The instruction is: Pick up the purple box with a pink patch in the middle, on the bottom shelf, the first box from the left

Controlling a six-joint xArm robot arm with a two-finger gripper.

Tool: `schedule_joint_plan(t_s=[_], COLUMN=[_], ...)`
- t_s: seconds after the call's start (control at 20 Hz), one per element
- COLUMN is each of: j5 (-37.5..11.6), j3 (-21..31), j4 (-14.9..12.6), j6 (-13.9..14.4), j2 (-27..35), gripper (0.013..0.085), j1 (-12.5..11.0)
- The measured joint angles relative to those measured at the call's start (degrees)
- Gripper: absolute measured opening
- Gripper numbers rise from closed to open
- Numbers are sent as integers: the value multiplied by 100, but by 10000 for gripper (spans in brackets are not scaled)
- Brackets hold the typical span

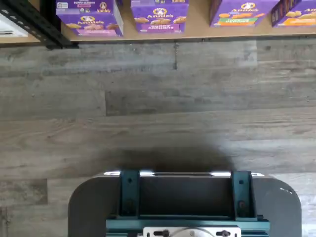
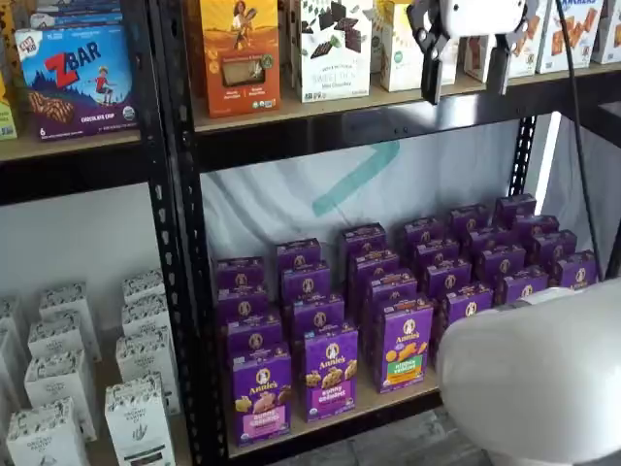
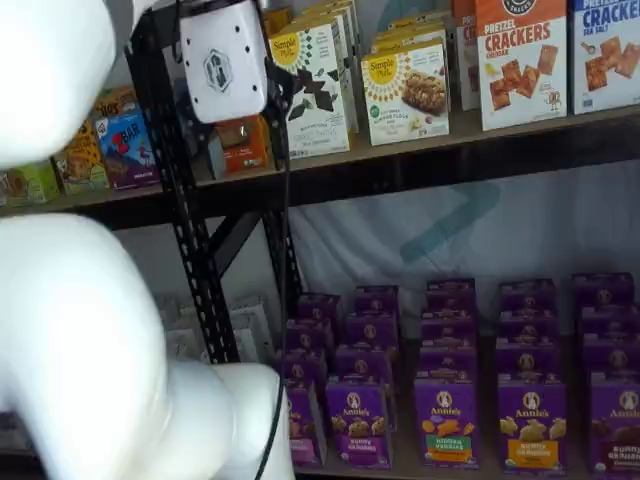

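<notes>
We see the gripper [image 2: 466,68] high up in front of the upper shelf [image 2: 388,107], its two black fingers [image 2: 430,78] spread wide with a plain gap and nothing between them. Well below, the purple box [image 2: 260,396] with the pink patch stands upright at the front left end of the bottom shelf [image 2: 388,403], just beside a black rack post [image 2: 184,291]. Its neighbour box [image 2: 331,374] stands just beside it.
</notes>
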Motion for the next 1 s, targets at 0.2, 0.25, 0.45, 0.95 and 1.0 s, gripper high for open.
schedule_joint_plan(t_s=[0.2, 0.25, 0.45, 0.95, 1.0], j5=[-262, -319, -505, -1260, -1439], j3=[317, 391, 684, 1696, 1863], j4=[154, 201, 218, 44, 9], j6=[112, 119, 215, 620, 677], j2=[-96, -119, -174, -412, -481], gripper=[850, 850, 850, 850, 850], j1=[63, 55, 159, 628, 693])
